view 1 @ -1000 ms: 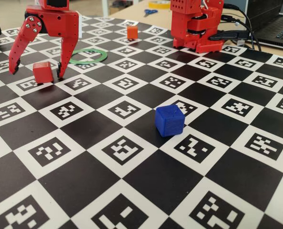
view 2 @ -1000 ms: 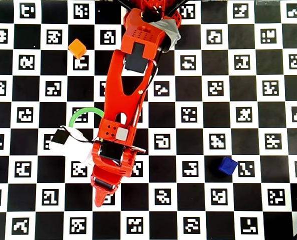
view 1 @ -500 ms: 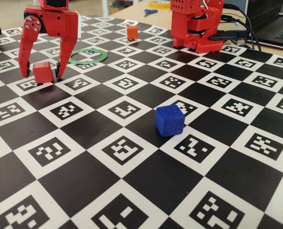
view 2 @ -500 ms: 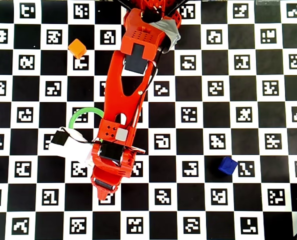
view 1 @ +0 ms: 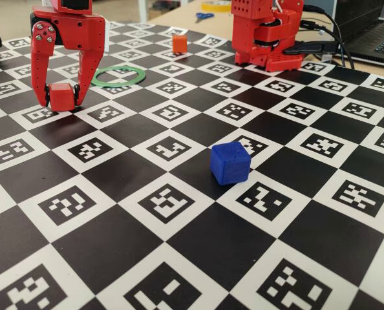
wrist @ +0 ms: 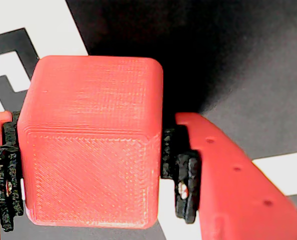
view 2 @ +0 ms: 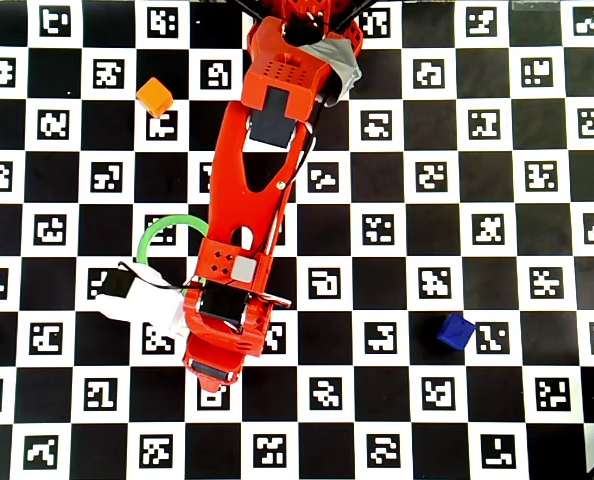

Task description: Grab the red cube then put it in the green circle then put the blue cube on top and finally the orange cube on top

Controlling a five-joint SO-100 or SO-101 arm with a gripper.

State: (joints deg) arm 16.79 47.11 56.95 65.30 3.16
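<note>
Checkered marker board (view 1: 179, 271) spans the table; gripper (view 1: 63, 97) clamps the red cube (view 1: 61, 97), seemingly just above it.

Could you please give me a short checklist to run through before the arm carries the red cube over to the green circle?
1. Grip on the red cube: ok. The gripper has it between both fingers; in the wrist view the pads press its sides.
2. Cube lifted clear of the board: cannot tell; in the fixed view it sits at or just above the surface.
3. Green circle empty: ok in the fixed view; the arm covers part of it in the overhead view.
4. Path to the ring free: ok; nothing lies between them.
5. Blue cube and orange cube out of the way: ok; both sit apart.
</note>
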